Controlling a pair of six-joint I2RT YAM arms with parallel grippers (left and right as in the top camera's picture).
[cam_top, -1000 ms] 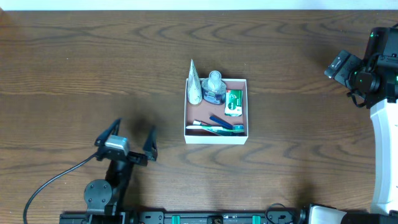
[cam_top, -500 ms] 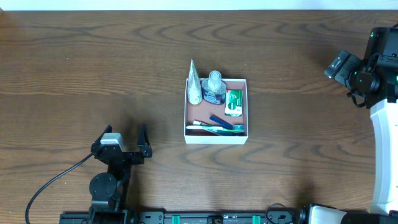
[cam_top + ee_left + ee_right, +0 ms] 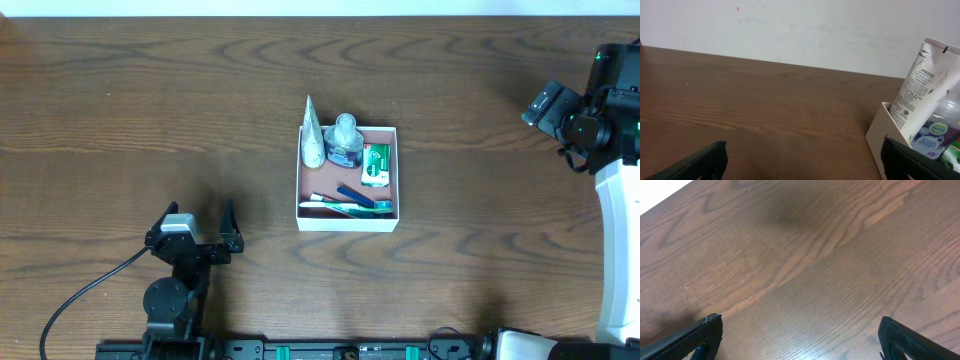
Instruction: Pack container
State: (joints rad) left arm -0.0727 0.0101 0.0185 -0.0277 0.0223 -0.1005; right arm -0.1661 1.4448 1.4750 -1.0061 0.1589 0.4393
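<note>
The container (image 3: 346, 221) is a shallow white-walled box with a reddish-brown floor at the table's middle. In it are a white tube (image 3: 312, 133) leaning at the back left, a clear bottle (image 3: 344, 141), a green packet (image 3: 376, 164), and a blue toothbrush (image 3: 350, 206) by the front wall. In the left wrist view the container's wall (image 3: 882, 135), the tube (image 3: 920, 82) and the bottle (image 3: 939, 127) show at the right. My left gripper (image 3: 194, 228) is open and empty, left of the container near the front edge. My right gripper (image 3: 800, 335) is open and empty over bare wood at the far right.
The wooden table (image 3: 150, 110) runs in all directions round the container. A black cable (image 3: 80, 295) trails from the left arm toward the front left edge. A white wall (image 3: 790, 25) stands behind the table.
My left gripper has shifted only slightly, staying left of the container. It has been still for the last half second. The right arm has not moved.
</note>
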